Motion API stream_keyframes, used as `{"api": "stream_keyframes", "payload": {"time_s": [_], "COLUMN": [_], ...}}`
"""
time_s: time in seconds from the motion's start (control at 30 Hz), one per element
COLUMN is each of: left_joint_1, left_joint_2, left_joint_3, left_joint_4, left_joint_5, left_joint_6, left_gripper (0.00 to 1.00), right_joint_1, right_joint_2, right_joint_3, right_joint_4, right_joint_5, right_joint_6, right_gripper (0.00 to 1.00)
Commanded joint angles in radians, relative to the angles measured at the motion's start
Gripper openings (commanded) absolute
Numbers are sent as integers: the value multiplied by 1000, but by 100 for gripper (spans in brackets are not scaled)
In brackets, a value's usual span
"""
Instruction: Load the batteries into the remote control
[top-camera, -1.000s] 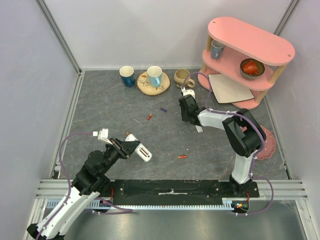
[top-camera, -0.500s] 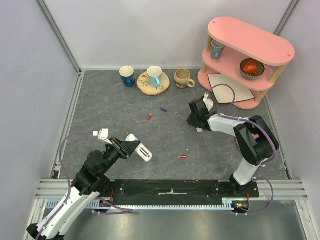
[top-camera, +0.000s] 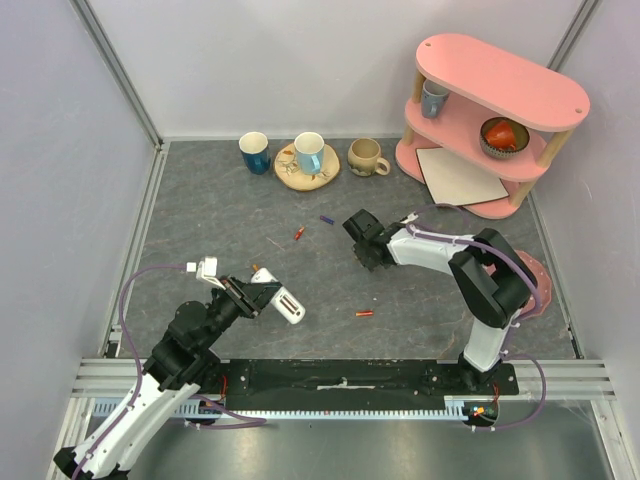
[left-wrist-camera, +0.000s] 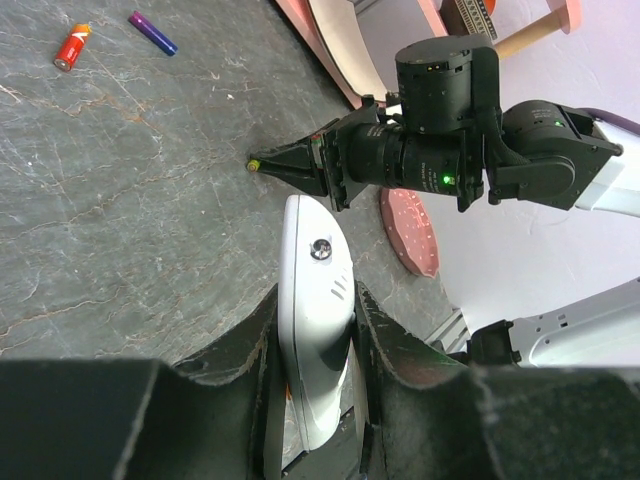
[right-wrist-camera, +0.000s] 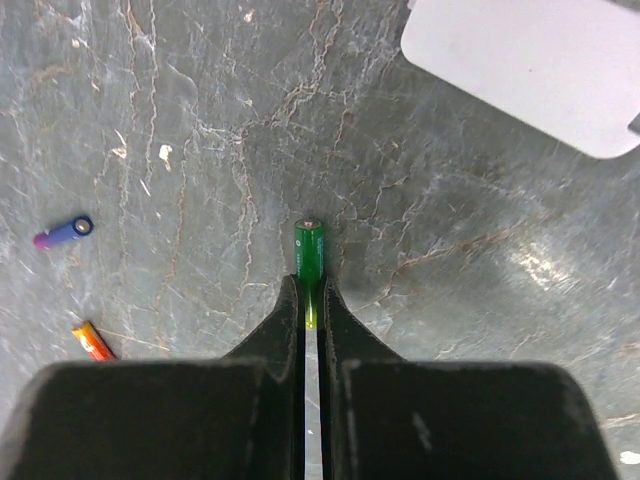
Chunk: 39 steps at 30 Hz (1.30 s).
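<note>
My left gripper (top-camera: 270, 296) is shut on the white remote control (top-camera: 287, 306), held on edge between the fingers in the left wrist view (left-wrist-camera: 315, 320). My right gripper (top-camera: 368, 255) is shut on a green battery (right-wrist-camera: 310, 248), whose end sticks out past the fingertips (right-wrist-camera: 294, 300), close over the table. The green tip also shows in the left wrist view (left-wrist-camera: 256, 163). Loose on the table lie a purple battery (top-camera: 326, 219), a red-orange battery (top-camera: 299, 234) and another red-orange battery (top-camera: 365, 313).
A flat white panel (right-wrist-camera: 530, 70) lies just beyond the right gripper. Two blue cups (top-camera: 254, 152), a wooden coaster (top-camera: 290, 178) and a tan mug (top-camera: 366, 156) stand at the back. A pink shelf (top-camera: 500, 80) with a white card (top-camera: 460, 176) is back right. A pink plate (top-camera: 538, 285) is right.
My right gripper has swung right and then back left and nearer to the middle of the table. The left gripper and the remote have not moved.
</note>
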Motion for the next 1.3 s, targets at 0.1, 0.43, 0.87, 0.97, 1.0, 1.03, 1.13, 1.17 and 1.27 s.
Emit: {"api": "stream_keyframes", "payload": {"time_s": [0.1, 0.43, 0.87, 0.97, 1.0, 1.03, 1.13, 1.17, 1.27], "left_joint_1": [2, 2, 2, 2, 2, 2, 2, 2, 2], "left_joint_2": [-71, -74, -74, -74, -74, -74, -72, -72, -71], "left_joint_3": [29, 22, 20, 20, 19, 17, 9, 5, -1], "left_joint_4": [22, 16, 11, 9, 11, 10, 14, 16, 17], "left_joint_5": [13, 13, 37, 39, 39, 37, 31, 30, 22], "left_joint_6": [-15, -26, -20, -20, -21, -23, -24, -24, -24], "left_gripper": [2, 2, 2, 2, 2, 2, 2, 2, 2], "right_joint_1": [27, 32, 33, 35, 35, 35, 30, 21, 10], "right_joint_2": [54, 82, -1, -33, -36, -39, -62, -67, -18], "right_joint_3": [78, 72, 176, 225, 230, 230, 162, 121, 125], "right_joint_4": [-117, -128, -127, -116, -104, -55, 94, 131, 166], "right_joint_5": [85, 50, 89, 129, 135, 128, 44, -4, -107], "right_joint_6": [215, 166, -211, -541, -633, -866, -1148, -1281, -1454], "right_gripper": [0, 27, 48, 60, 64, 65, 71, 72, 83]}}
